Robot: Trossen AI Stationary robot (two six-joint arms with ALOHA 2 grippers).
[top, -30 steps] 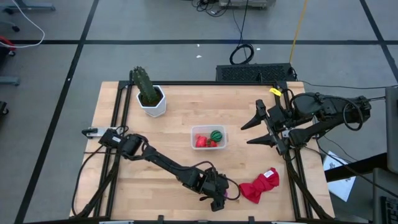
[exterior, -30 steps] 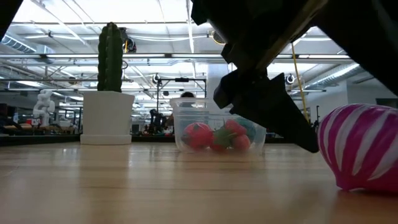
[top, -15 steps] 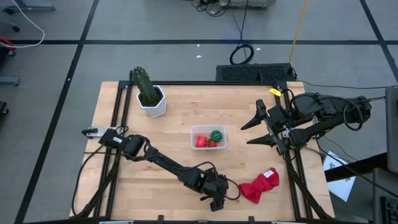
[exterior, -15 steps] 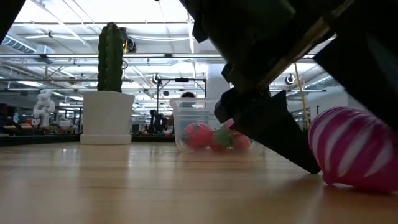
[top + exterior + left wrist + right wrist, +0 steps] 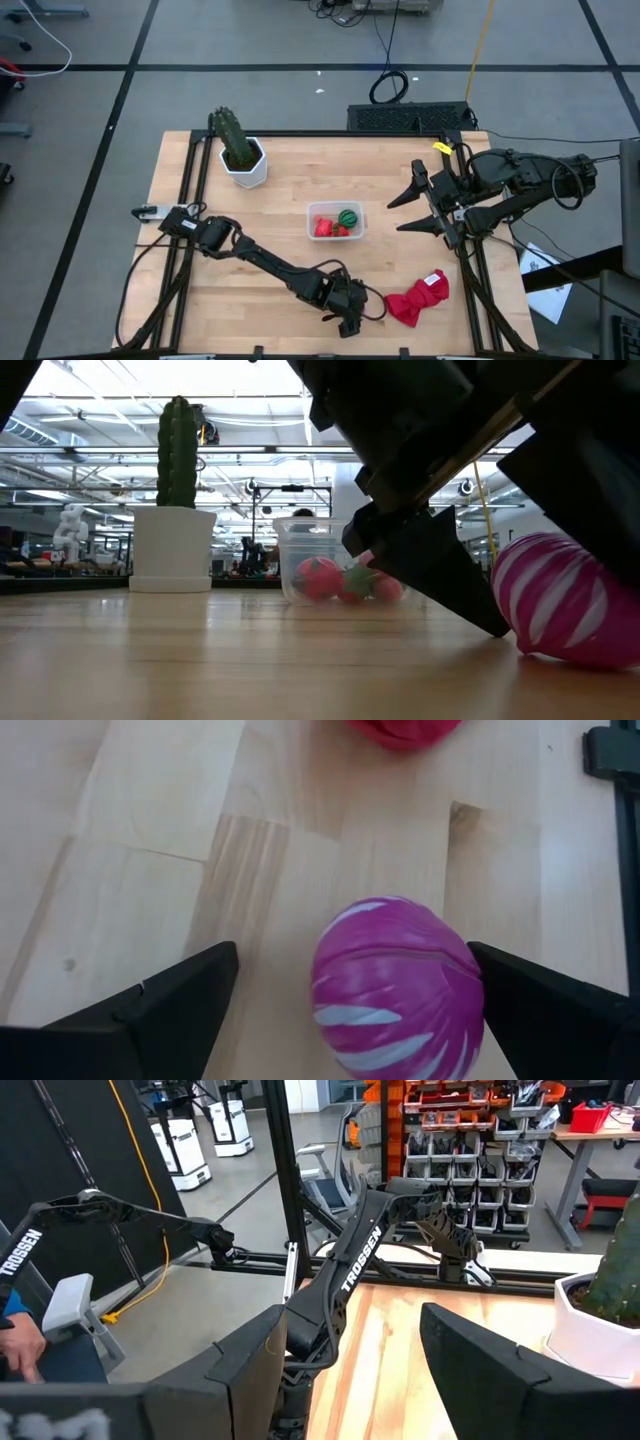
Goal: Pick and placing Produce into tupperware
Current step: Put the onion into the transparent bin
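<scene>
Two dark robot arms work over a pale wooden tabletop [image 5: 290, 175] seen from above. Far left and toward the back stands a green cactus in a white hexagonal pot [image 5: 241, 156]. The left arm stretches low across the front of the tabletop; its left end effector [image 5: 352, 315] is spread wide, one dark finger on each side of a round purple toy vegetable with white stripes [image 5: 398, 988] that rests on the wood (in its wrist view, only the right-hand finger touches it). At the middle sits a small clear plastic tupperware tub with rounded corners [image 5: 336, 221], holding red toy strawberries [image 5: 323, 228] and a green striped ball [image 5: 347, 217]. Just right of the purple piece lies a crumpled red cloth [image 5: 417, 298]. Farthest right, the right end effector [image 5: 408, 212] hovers at the tabletop's edge, partly spread, holding nothing.
</scene>
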